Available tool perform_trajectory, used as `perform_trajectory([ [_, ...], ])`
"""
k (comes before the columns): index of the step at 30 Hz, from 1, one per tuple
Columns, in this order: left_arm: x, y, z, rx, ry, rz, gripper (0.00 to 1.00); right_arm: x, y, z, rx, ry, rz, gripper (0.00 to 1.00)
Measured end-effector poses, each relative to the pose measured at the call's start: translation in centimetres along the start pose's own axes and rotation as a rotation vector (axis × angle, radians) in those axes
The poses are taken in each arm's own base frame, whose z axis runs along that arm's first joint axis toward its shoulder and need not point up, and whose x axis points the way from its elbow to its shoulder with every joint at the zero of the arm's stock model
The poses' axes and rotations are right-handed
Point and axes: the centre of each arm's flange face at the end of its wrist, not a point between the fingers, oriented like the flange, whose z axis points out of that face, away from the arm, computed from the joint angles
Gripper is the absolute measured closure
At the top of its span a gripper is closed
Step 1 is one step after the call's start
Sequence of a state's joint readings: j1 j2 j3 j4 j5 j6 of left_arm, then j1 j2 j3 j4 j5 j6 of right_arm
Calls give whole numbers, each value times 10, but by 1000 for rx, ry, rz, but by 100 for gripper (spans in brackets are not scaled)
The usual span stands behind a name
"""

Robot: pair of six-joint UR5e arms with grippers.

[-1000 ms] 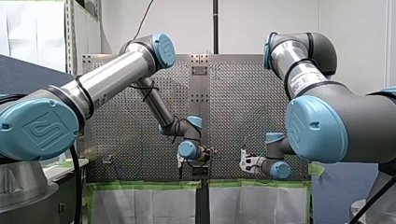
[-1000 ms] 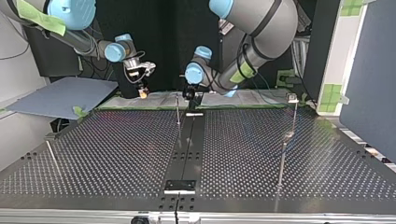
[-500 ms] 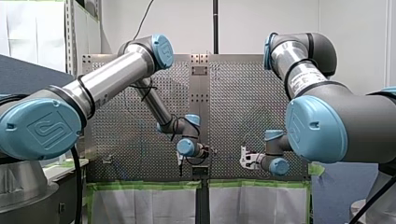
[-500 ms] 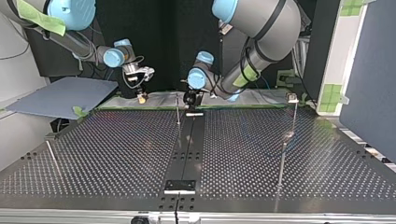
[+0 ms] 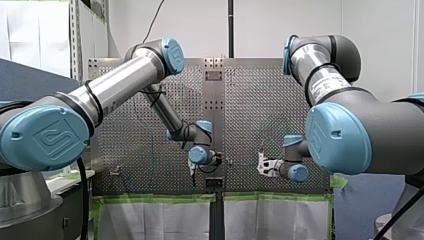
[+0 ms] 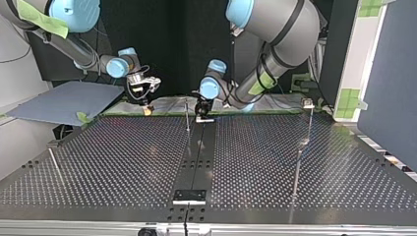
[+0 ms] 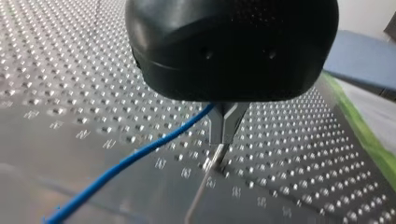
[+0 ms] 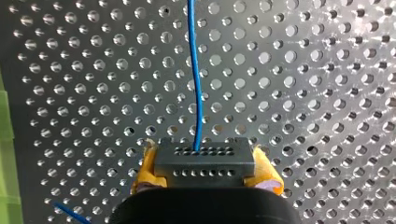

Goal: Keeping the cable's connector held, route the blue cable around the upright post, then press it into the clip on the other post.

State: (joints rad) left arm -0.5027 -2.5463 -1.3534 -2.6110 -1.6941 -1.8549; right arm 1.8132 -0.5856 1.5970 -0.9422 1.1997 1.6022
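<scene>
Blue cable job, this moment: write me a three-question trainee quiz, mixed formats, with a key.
1. True or false: my right gripper clamps the connector between yellow pads.
2. In the right wrist view, the blue cable leaves the connector and: A) runs ahead over the perforated table; B) coils on top of the connector; C) drops into a cup.
3. Fill in: in the left wrist view, my left gripper's metal fingers stand close by the tip of a thin upright ____.
Key: 1 true; 2 A; 3 post.
</scene>
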Motion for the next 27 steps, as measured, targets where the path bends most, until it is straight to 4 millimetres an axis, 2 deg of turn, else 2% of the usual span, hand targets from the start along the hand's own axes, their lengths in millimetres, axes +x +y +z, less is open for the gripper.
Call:
perform_trajectory([
  [13, -9, 20, 7, -75, -44, 35, 100, 12, 15, 12, -11, 16, -2, 100],
  [25, -12, 21, 9, -77, -68, 55, 100, 16, 21, 16, -16, 22, -7, 100],
  [27, -12, 20, 9, -75, -66, 62, 67, 16, 21, 16, -15, 21, -7, 100],
])
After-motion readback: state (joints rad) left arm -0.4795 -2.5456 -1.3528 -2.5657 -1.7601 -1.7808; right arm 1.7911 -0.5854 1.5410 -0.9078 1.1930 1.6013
